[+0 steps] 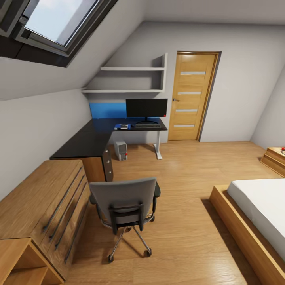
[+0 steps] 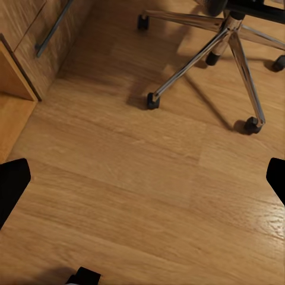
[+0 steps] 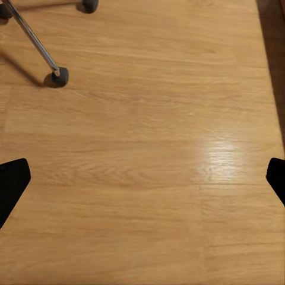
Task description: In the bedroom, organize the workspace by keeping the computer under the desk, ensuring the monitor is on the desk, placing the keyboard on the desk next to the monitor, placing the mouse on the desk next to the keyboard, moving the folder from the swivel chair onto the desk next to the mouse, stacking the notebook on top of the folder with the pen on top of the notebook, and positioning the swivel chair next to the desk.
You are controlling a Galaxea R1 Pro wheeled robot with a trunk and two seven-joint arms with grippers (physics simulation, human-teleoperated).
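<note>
My head camera shows the swivel chair (image 1: pixel 123 204) with a grey back, black armrests and a chrome star base on black castors. Behind the chair, the desk (image 1: pixel 85 143) has a glossy black top and white legs; its drawer unit is dark with silver knobs. On the desk, the monitor (image 1: pixel 146 108) is black, the keyboard (image 1: pixel 147 126) is black, and the folder (image 1: pixel 121 127) is blue. Behind the desk a wall panel (image 1: pixel 107 110) is bright blue. Under the desk, the computer (image 1: pixel 120 150) is light grey. Left of the chair, the drawer chest (image 1: pixel 43 209) is light wood with dark handles. The floor (image 1: pixel 190 221) is warm wood-grain planks. My finger pads (image 3: pixel 13 181) are black.
</note>
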